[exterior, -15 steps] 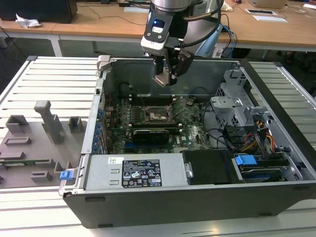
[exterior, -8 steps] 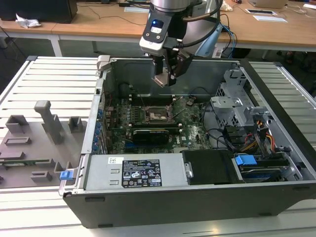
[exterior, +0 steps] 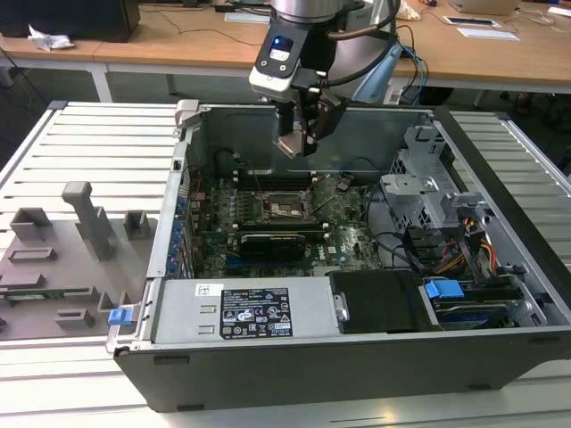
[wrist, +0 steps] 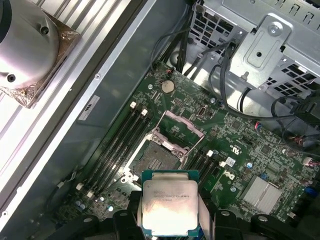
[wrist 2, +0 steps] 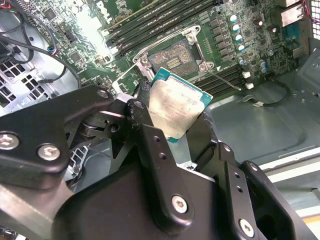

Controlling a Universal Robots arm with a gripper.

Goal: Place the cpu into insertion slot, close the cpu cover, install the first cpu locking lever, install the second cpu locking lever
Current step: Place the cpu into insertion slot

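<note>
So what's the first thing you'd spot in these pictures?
The shiny square cpu, pinched in the black claw, which hangs over the open computer case. Below it, on the green motherboard, sits the empty insertion slot with its cpu cover flipped up.

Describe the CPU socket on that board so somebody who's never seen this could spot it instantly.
Look inside the open computer case, at the green motherboard. Flanked by long narrow memory slots sits the insertion slot, near the cpu held in the pincer. Unlike those slots it's square: a dark pin field in a silvery frame.
</note>
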